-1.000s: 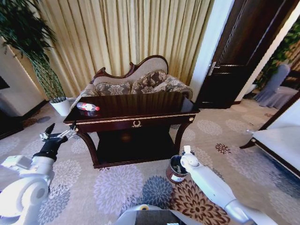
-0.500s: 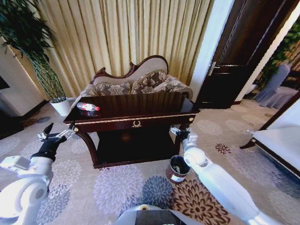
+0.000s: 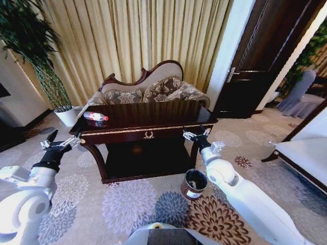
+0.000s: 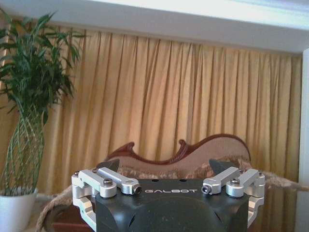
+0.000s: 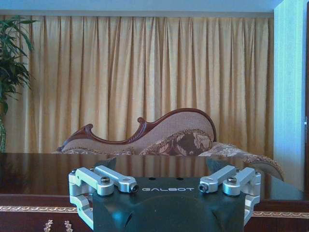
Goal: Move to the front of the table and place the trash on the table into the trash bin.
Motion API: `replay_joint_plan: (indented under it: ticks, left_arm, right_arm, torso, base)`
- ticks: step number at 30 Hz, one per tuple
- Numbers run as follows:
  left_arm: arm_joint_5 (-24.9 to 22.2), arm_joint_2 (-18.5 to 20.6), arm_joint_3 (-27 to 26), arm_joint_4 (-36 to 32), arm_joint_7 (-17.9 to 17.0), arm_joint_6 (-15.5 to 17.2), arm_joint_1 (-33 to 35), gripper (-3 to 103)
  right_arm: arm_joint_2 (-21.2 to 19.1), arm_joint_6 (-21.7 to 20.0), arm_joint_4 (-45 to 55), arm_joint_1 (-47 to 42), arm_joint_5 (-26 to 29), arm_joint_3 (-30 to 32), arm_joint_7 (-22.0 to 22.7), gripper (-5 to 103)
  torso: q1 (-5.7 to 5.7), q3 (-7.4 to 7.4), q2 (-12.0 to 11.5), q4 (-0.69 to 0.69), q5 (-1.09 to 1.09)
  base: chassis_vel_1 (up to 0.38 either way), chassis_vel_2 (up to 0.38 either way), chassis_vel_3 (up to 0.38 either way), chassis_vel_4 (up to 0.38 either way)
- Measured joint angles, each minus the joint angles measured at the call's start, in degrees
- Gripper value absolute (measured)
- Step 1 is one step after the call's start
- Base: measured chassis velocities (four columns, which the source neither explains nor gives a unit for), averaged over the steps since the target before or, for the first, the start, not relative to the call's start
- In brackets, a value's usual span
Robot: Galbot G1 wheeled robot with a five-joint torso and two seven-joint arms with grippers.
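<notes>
Right now our right gripper (image 3: pixel 195 133) hangs spread and empty by the table's (image 3: pixel 153 118) right front corner, while our left gripper (image 3: pixel 60 144), also spread and empty, waits off the left end. We reckon a reach across the glossy top could knock the bottle (image 3: pixel 95 117), since it lies on its side and may roll. It is clear, red-capped, red-labelled, at the far left corner. The trash bin (image 3: pixel 194 184) stands on the carpet, near right.
</notes>
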Motion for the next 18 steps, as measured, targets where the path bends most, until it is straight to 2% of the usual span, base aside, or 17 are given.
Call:
replay_joint_plan:
  ticks: [3,4,5,18]
  left_arm:
    - [-0.5,0.5,-0.5,-0.2,-0.7,1.8,-0.1,100]
    - [-1.3,0.8,-1.3,-0.5,-1.1,4.0,-0.2,100]
    - [-1.7,1.0,-1.7,-0.7,-1.4,4.8,-0.2,100]
    - [-1.8,1.3,-2.3,-0.9,-1.8,5.3,0.0,100]
  right_arm:
    - [-0.1,-0.4,0.3,-0.4,-0.1,0.4,0.1,100]
    - [-0.2,-0.7,0.6,-0.7,-0.1,0.6,0.1,100]
    - [-0.2,-0.9,0.8,-0.8,-0.1,0.7,0.2,100]
    - [0.3,-1.4,1.1,-2.1,-0.9,0.5,0.3,100]
  torso:
    - [0.00,0.00,0.0,-0.01,0.00]
    - [0.00,0.00,0.0,-0.01,0.00]
    - [0.00,0.00,0.0,0.00,0.00]
    - [0.04,0.02,0.0,0.00,0.00]
  base:
    - [-0.072,0.090,0.085,-0.072]
    - [-0.109,0.154,0.112,-0.113]
    - [-0.159,0.154,0.112,-0.157]
    - [-0.236,0.240,0.232,-0.227]
